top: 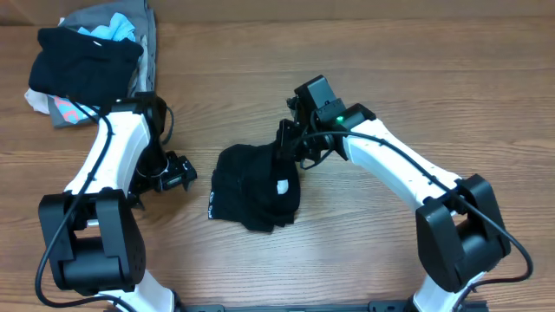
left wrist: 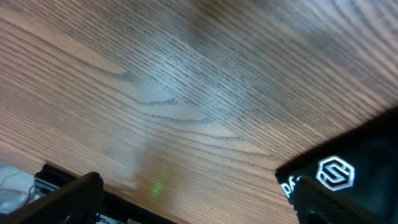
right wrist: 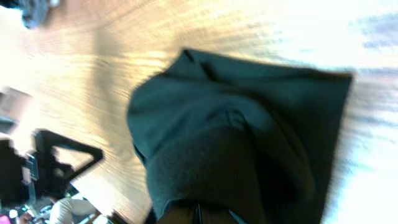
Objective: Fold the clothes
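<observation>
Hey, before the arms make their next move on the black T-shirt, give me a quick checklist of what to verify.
1. Right gripper shut on the black T-shirt: ok.
2. Left gripper open, holding nothing: ok.
3. T-shirt lying flat: not ok, it is bunched up.
4. Heap of garments lying apart from the T-shirt: ok.
5. Which part of the T-shirt is gripped: cannot tell.

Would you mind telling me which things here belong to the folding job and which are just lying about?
Job: black T-shirt, bunched up; right pincer, shut on its fabric; left pincer, open beside it.
Lying about: heap of mixed garments at the far left.
</observation>
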`<state>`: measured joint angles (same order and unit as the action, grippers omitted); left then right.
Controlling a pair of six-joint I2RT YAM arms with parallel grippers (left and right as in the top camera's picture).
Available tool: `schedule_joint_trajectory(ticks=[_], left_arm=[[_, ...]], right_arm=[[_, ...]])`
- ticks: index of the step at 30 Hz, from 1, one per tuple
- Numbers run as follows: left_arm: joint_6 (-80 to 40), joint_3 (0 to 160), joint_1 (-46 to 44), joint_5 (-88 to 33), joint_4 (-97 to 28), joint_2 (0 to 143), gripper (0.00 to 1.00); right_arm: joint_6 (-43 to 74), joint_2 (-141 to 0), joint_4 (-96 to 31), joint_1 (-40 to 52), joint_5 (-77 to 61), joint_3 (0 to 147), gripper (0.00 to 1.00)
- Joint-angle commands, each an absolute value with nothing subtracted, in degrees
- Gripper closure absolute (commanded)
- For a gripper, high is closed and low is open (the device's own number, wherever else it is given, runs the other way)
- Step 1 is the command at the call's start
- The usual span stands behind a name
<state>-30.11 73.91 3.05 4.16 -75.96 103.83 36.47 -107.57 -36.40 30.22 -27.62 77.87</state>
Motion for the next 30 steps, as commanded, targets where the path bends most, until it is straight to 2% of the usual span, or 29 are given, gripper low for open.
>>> schedule_joint_trajectory(ticks=[1,9,16,23,27,28,30], left_arm=[[-30.87,73.12,2.94,5.13,-75.75,102.67,0.0],[-30.87,73.12,2.92,5.78,-75.55,102.69,0.0],[-30.87,73.12,2.92,5.76,-74.85,102.69,0.0],[-30.87,73.12,2.92,5.76,-74.85,102.69,0.0],[-30.87,73.12,2.92,5.76,-74.85,102.69,0.0],[-30.87,73.1,2.92,5.76,-74.85,102.69,0.0],[-30.87,73.12,2.92,5.76,-74.74,102.69,0.0]], right_arm=[[38.19,-111.46,-33.63,30.52,-27.0,77.45,0.96],[35.7,-116.68,-33.5,27.9,-16.91,77.65,0.96],[32.49,-116.6,-45.8,22.61,-12.64,82.72,0.94],[31.88,-115.55,-63.79,19.77,-12.75,97.73,0.96],[26.85,-114.93,-75.31,20.05,-19.22,107.7,0.96],[20.08,-114.67,-78.19,21.04,-28.6,110.08,0.96],[12.47,-114.5,-79.42,22.76,-38.68,110.26,0.94]])
